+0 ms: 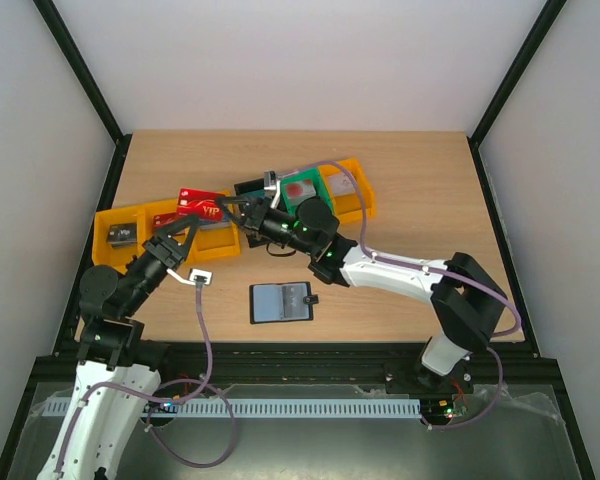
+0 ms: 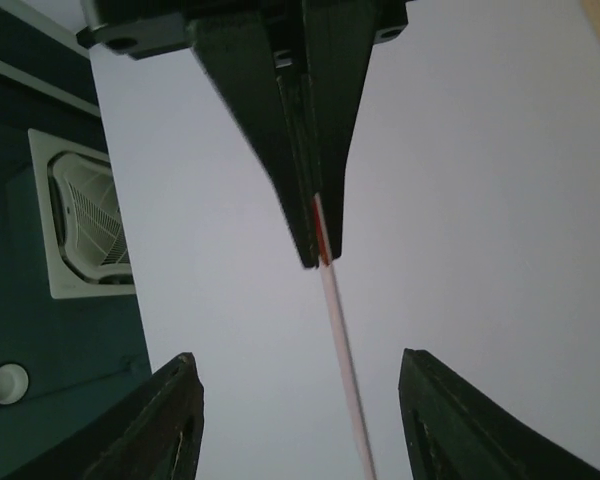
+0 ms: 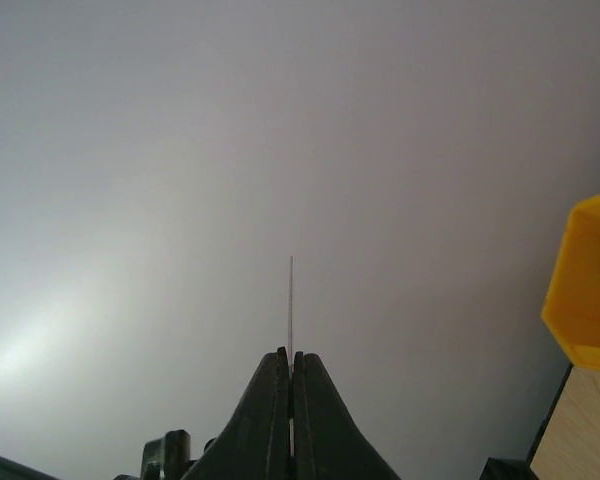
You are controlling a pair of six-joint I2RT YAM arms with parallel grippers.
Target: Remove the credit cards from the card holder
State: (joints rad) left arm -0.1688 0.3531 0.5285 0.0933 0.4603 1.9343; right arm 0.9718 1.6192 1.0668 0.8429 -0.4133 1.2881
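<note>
Currently the red credit card (image 1: 202, 207) hangs between your 2 tools, well apart from the card holder (image 1: 280, 302).
Right tool (image 1: 230, 206) clamps shut on 1 end; left tool (image 1: 185, 230) gapes around the free end, not gripping. Long axis runs tool to tool; only the left wrist view shows the straddle.

Bench (image 1: 420, 250): pale wood, rectangular
6 o'clock: black card holder (image 1: 282, 302), lying open and flat
9 o'clock: yellow bin row (image 1: 101, 238)
1 o'clock: one further yellow bin (image 1: 363, 196)
</note>
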